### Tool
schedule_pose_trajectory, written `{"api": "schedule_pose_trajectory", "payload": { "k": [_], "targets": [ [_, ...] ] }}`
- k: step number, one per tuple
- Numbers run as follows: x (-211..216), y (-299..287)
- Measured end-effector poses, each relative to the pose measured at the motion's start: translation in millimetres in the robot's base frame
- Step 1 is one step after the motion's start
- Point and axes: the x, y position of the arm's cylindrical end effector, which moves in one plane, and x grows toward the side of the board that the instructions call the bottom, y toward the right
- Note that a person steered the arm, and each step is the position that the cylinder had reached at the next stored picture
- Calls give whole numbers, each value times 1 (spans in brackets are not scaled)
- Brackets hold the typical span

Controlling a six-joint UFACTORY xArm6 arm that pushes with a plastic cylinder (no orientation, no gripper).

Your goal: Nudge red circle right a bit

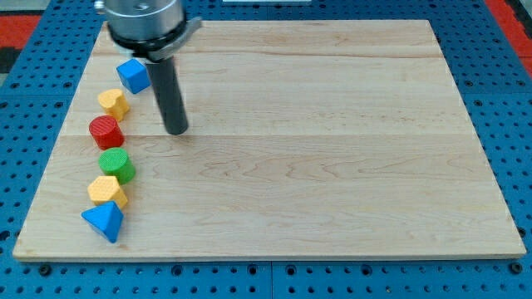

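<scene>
The red circle (105, 131) lies near the left edge of the wooden board (332, 149), in a column of blocks. My tip (176, 130) rests on the board to the right of the red circle, with a clear gap between them. Above the red circle are a yellow heart block (113, 103) and a blue cube (133, 75). Below it are a green circle (116, 165), a second yellow block (107, 192) and a blue triangle block (104, 221).
The board sits on a blue pegboard surface (499, 66). The arm's grey body (143, 23) hangs over the board's top left corner, above the blue cube.
</scene>
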Motion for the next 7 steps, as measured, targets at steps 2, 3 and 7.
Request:
{"api": "schedule_pose_trajectory", "payload": {
  "k": [2,3,7],
  "targets": [
    [3,-3],
    [16,-15],
    [107,58]
  ]
}}
